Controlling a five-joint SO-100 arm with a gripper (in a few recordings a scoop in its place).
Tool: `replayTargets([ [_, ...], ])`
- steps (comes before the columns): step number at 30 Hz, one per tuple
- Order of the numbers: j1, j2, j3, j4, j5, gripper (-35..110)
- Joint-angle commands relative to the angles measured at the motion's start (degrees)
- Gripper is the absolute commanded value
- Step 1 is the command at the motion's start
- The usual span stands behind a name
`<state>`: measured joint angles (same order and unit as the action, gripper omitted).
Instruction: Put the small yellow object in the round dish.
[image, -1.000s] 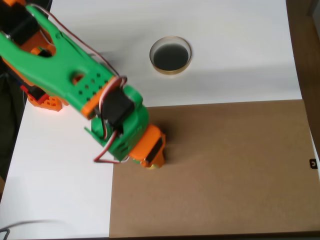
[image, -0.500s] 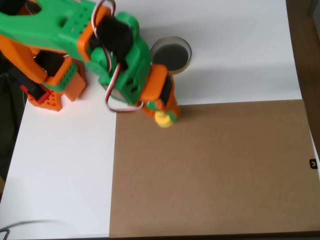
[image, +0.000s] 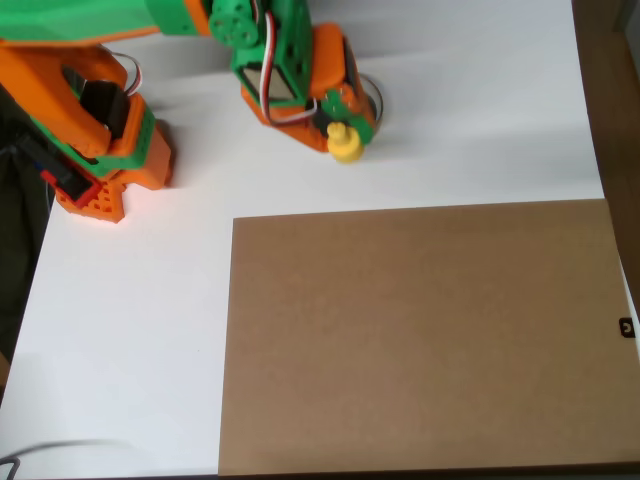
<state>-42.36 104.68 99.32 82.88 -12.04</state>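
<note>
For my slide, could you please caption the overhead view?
Gripper holds the yellow piece above the dish, beside the brown board.

Green-and-orange arm (image: 120, 60), red-white cables

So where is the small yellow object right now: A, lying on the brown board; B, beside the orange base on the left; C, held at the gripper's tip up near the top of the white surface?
C: the small yellow object sits at the gripper tip, above the brown board.

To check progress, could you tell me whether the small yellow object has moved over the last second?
Yes. The small yellow object, held by the gripper, has moved off the brown board up the overhead view.
</note>
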Motion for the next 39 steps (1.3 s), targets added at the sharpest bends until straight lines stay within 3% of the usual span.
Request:
replayTargets([
  [1, -6.7, 6.2, 1.0, 0.4, 0.6, 0],
  [10, -16.0, 8.4, 5.0, -2.3, 3.1, 0],
  [23, -24.3, 3.9, 15.6, -14.6, 3.8, 0],
  [39, -20.8, 4.8, 24.3, -22.5, 2.0, 0],
])
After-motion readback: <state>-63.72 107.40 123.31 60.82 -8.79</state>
